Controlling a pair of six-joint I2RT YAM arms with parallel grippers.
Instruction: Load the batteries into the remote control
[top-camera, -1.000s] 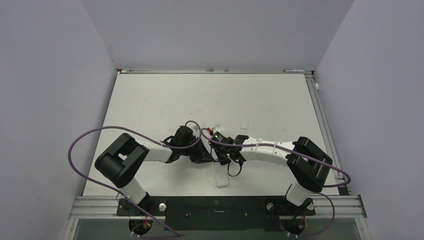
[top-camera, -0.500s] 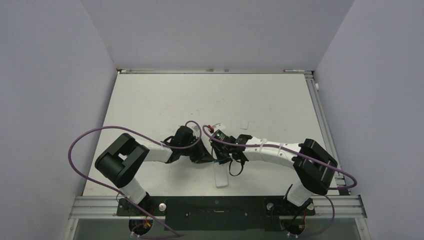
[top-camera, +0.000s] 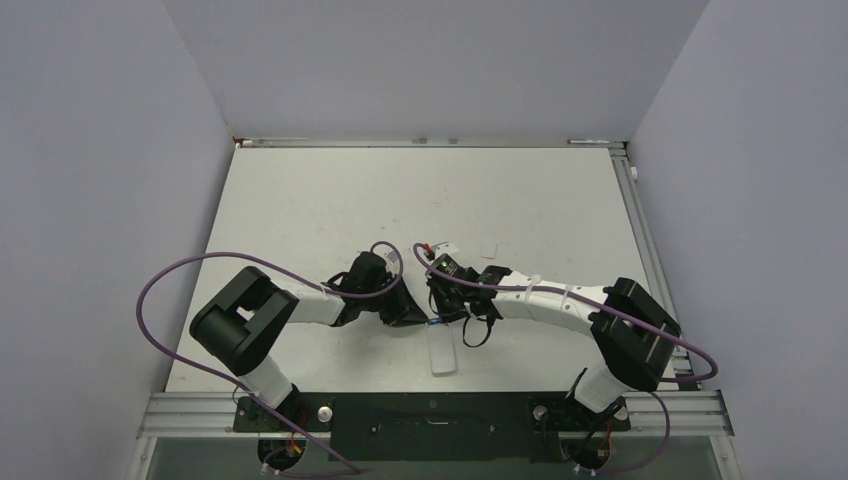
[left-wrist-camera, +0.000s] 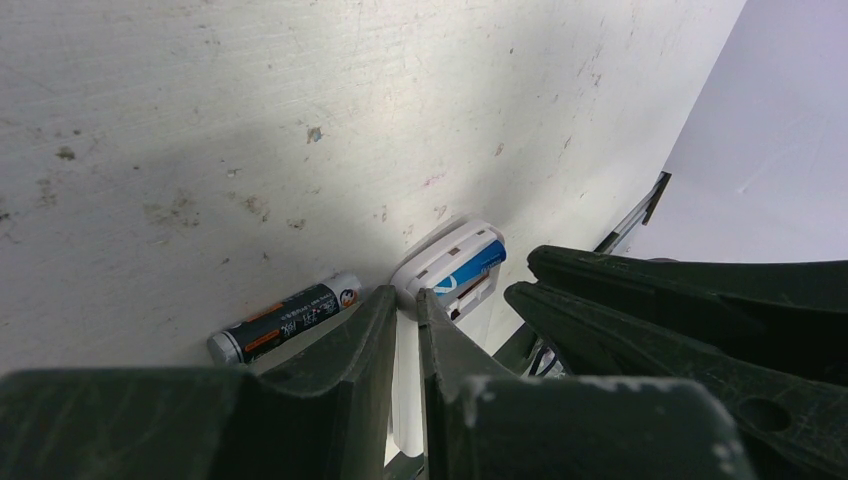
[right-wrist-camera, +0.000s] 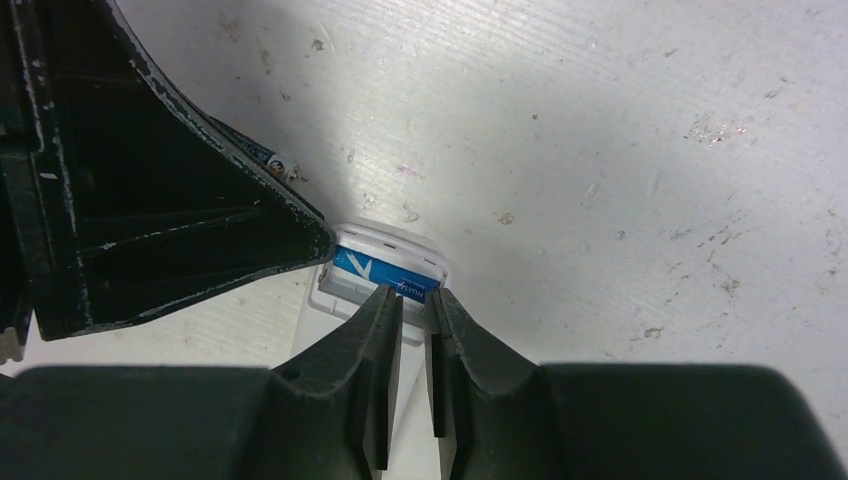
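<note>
The white remote control (top-camera: 443, 355) lies back up near the table's front, with both grippers at its far end. In its open compartment sits the blue battery (left-wrist-camera: 470, 268) (right-wrist-camera: 385, 272). The dark battery (left-wrist-camera: 285, 318) lies loose on the table just left of the remote. My left gripper (left-wrist-camera: 405, 295) (top-camera: 418, 318) is shut on the remote's corner edge, with white plastic in the narrow gap. My right gripper (right-wrist-camera: 415, 293) (top-camera: 445, 312) stands a slit open, tips at the blue battery's end, gripping nothing.
A tiny white square piece (top-camera: 490, 248) lies just beyond the grippers. Purple cables (top-camera: 180, 275) loop over both arms. A metal rail (top-camera: 640, 250) runs along the table's right edge.
The right gripper has shifted slightly right and farther along the remote's end, and its jaws have parted a little from fully shut. The left arm and the remote have stayed still.
</note>
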